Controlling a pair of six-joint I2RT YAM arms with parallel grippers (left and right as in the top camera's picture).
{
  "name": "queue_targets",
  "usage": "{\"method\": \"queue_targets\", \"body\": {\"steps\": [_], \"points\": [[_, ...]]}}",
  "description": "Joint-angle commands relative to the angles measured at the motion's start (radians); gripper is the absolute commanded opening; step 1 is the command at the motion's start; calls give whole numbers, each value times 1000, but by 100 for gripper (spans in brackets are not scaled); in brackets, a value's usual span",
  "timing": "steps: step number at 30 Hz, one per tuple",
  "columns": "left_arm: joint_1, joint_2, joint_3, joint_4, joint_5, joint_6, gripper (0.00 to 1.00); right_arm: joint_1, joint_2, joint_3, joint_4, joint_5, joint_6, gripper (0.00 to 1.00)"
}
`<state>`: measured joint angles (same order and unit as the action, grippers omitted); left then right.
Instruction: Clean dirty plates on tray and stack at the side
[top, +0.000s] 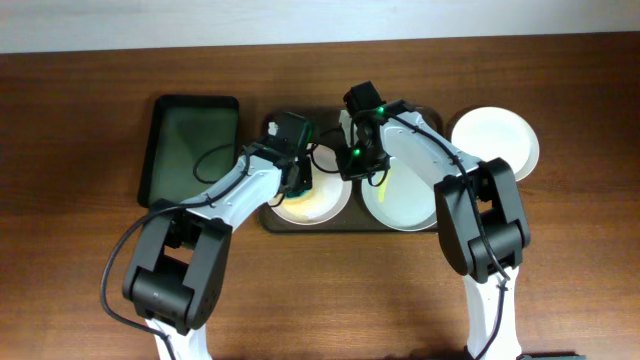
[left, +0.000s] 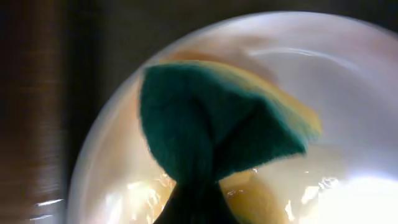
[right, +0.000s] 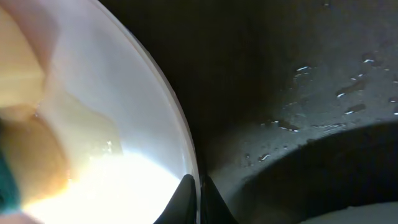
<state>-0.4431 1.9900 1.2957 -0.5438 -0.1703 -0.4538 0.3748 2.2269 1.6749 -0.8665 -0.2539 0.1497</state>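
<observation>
Left tool (left: 193, 208) clenched on green sponge (left: 211, 124) atop smeared plate (left: 348, 93), right tool (right: 199, 202) pinching that plate's rim

Three white plates (top: 495, 140); one dark tray (top: 350, 222); one black basin (top: 190, 145); probably one green-and-yellow sponge (left: 211, 130).

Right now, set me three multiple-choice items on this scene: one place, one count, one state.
1. The plate no arm touches lies: A on the tray; B on another plate; C on the table, right of the tray.
2. Plates on the tray: A one; B two; C three.
3. The left jaws are: A shut on a sponge; B open, empty; C shut on a plate rim.
C: it sits off the tray, on wood.
B: a left plate and a right plate lie there.
A: the left wrist view shows the sponge pinched.
</observation>
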Motion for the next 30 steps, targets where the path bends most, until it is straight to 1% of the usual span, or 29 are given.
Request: {"method": "queue_targets", "body": {"steps": [1,4,8,11,15,18,22,23,27,30], "points": [[27,39,-16,-65,-409,-2,0,-8,3,-24,-11,55,-11,4],[27,-7,-7,-82,-459,-2,0,-8,3,-24,-11,55,-11,4],[27,-113,-2,-80,-451,-22,0,-8,3,-21,-10,55,-11,4],[27,-221,-2,-79,-366,-24,0,-8,-3,5,-21,55,-11,4],[32,-316,-2,-79,-253,-24,0,-8,-28,70,-67,56,-23,4],[56,-359,-2,-84,-202,-24,0,-8,-55,122,-112,88,-46,4],[112,-383,-2,-87,-102,-25,0,0,-113,194,-187,262,-46,4],[145,-382,-2,-90,-50,-25,0,10,-142,217,-210,349,-46,4],[228,-382,-2,-106,57,-25,0,53,-216,243,-220,589,-46,4],[309,-382,-2,-140,121,-24,0,121,-281,243,-218,845,-47,4]]}}
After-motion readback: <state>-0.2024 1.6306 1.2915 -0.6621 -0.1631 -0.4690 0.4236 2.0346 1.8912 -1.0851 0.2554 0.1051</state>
